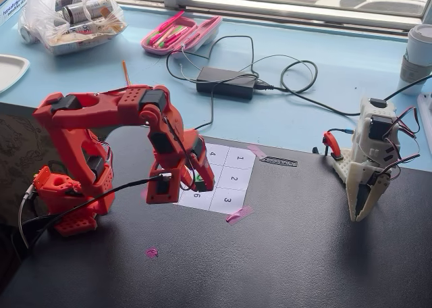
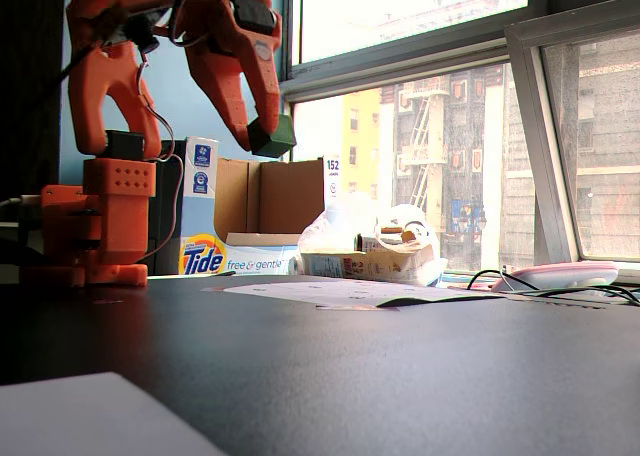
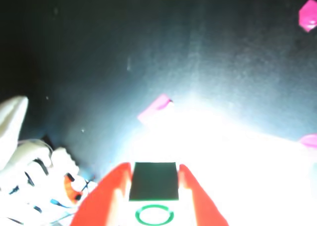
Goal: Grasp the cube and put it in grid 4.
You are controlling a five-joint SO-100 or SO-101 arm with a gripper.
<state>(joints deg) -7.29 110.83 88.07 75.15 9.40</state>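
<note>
My red gripper [image 1: 197, 184] is shut on the green cube [image 1: 200, 180] and holds it above the numbered paper sheet, about over the middle cells. In a fixed view the cube [image 2: 273, 136] hangs well above the table between the red fingers [image 2: 243, 116]. In the wrist view the cube [image 3: 153, 180] sits dark between the two red fingertips [image 3: 194, 196], with a green ring below it. Grid 4 [image 1: 214, 154] is the white cell in the middle of the sheet's far row, just beyond the gripper. The sheet is washed out white in the wrist view.
A white idle arm [image 1: 368, 166] stands at the right of the black mat. Pink tape scraps [image 1: 239, 215] [image 1: 151, 252] lie near the sheet. A power adapter [image 1: 226, 82] with cables, a pink case [image 1: 181, 32] and a bag lie on the blue surface behind.
</note>
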